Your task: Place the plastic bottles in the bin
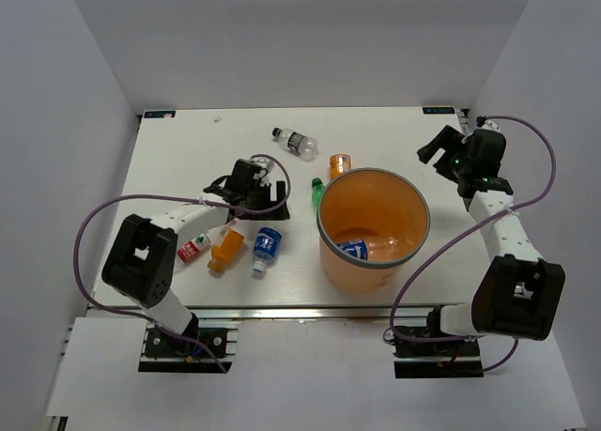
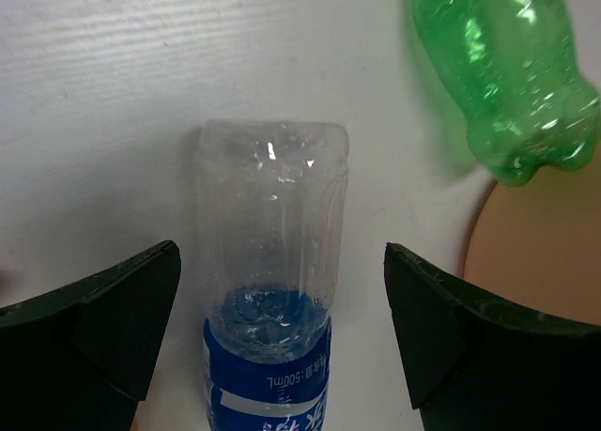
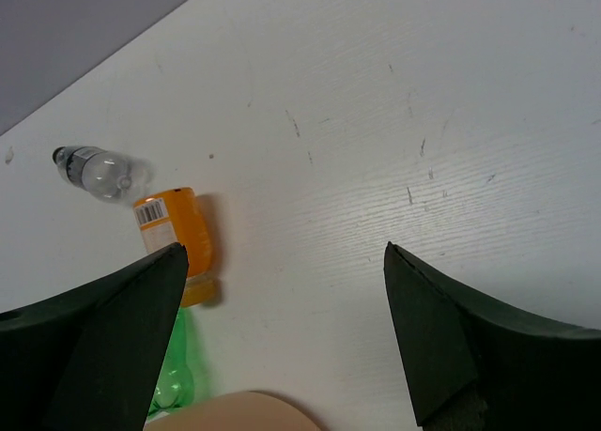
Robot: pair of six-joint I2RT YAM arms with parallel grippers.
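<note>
My left gripper (image 2: pixel 282 262) is open and low over the table, its fingers either side of a lying clear bottle with a blue label (image 2: pixel 270 300), not touching it. A green bottle (image 2: pixel 512 79) lies just beyond, beside the orange bin (image 2: pixel 545 253). From above, the left gripper (image 1: pixel 274 202) does not hide that bottle. The bin (image 1: pixel 410 246) holds one blue-labelled bottle (image 1: pixel 355 250). My right gripper (image 1: pixel 434 146) hangs open and empty over bare table right of the bin. More bottles lie loose: clear (image 1: pixel 296 143), orange (image 1: pixel 339 164), green (image 1: pixel 317 192), blue-labelled (image 1: pixel 266 246), orange (image 1: pixel 226 250), red-labelled (image 1: pixel 194 250).
The right wrist view shows the orange bottle (image 3: pixel 174 234), the clear bottle (image 3: pixel 99 168), the green bottle (image 3: pixel 169 379) and the bin's edge (image 3: pixel 235 414) to the left of white table. Grey walls enclose the table on three sides.
</note>
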